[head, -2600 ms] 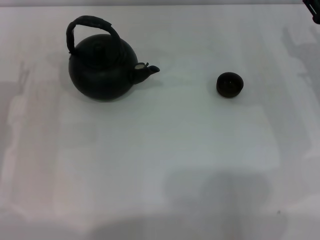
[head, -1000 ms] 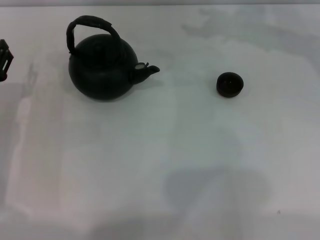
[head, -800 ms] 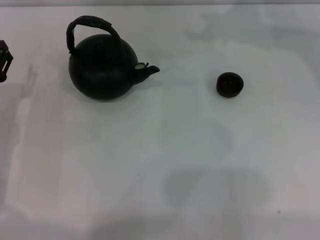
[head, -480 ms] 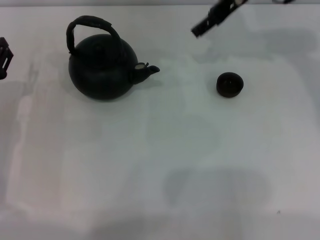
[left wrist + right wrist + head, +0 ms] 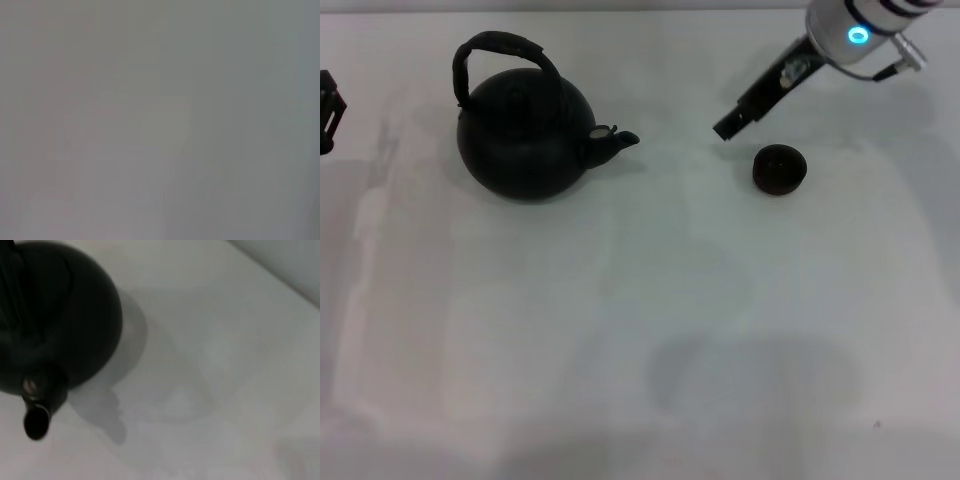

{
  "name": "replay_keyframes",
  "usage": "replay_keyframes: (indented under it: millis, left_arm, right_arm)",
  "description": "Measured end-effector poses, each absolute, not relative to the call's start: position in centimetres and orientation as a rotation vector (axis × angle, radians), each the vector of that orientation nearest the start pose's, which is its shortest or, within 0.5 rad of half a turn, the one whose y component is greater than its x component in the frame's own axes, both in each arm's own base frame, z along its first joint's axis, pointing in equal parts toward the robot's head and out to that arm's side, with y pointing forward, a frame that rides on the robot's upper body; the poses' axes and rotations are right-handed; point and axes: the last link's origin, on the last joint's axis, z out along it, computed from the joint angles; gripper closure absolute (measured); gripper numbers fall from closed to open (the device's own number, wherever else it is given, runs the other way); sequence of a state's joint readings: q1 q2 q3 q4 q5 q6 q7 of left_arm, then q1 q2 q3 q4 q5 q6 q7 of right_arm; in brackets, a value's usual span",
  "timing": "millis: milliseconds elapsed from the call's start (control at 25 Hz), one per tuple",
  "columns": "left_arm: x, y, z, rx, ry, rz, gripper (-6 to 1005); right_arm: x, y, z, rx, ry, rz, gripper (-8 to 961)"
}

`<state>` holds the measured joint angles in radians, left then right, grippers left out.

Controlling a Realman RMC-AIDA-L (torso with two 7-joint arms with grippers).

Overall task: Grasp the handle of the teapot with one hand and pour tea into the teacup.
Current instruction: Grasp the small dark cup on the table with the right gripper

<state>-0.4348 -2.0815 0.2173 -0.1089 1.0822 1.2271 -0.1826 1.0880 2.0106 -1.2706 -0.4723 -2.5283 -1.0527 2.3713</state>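
Observation:
The matte black teapot [image 5: 525, 135] stands at the back left of the white table, its short spout [image 5: 620, 141] pointing right. Its rough black arched handle [image 5: 505, 45] rises over the lid. The small black teacup [image 5: 779, 169] sits to the right, apart from the pot. My right gripper [image 5: 728, 128] reaches in from the upper right and hangs just behind and left of the teacup, between cup and spout, touching neither. The right wrist view shows the teapot [image 5: 55, 315] and its spout [image 5: 36, 422] from above. My left gripper [image 5: 328, 112] is at the far left edge.
The white table [image 5: 640, 320] stretches wide in front of the teapot and cup. The left wrist view shows only a plain grey surface [image 5: 160, 120].
My right arm has come in from the upper right and moved down and left to a spot beside the teacup. The left gripper, teapot and cup have stayed put.

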Motion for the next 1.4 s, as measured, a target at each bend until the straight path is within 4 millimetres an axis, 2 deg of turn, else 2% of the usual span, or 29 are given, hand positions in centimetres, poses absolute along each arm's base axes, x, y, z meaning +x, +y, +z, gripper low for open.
replay_keyframes:
  millis: [680, 1120, 1400]
  left_arm:
    - [-36.0, 31.1, -0.7, -1.458, -0.681, -0.647, 174]
    - [-35.8, 31.5, -0.6, -1.46, -0.673, -0.654, 175]
    - [-35.8, 31.5, -0.4, -1.452, -0.672, -0.655, 174]
  right_arm:
    - [20.4, 43.0, -5.4, -2.559, 0.908, -0.513, 133]
    - [20.7, 42.2, -5.1, -2.588, 0.937, -0.551, 137]
    - [20.3, 42.1, -5.0, -2.605, 0.884, -0.611, 140]
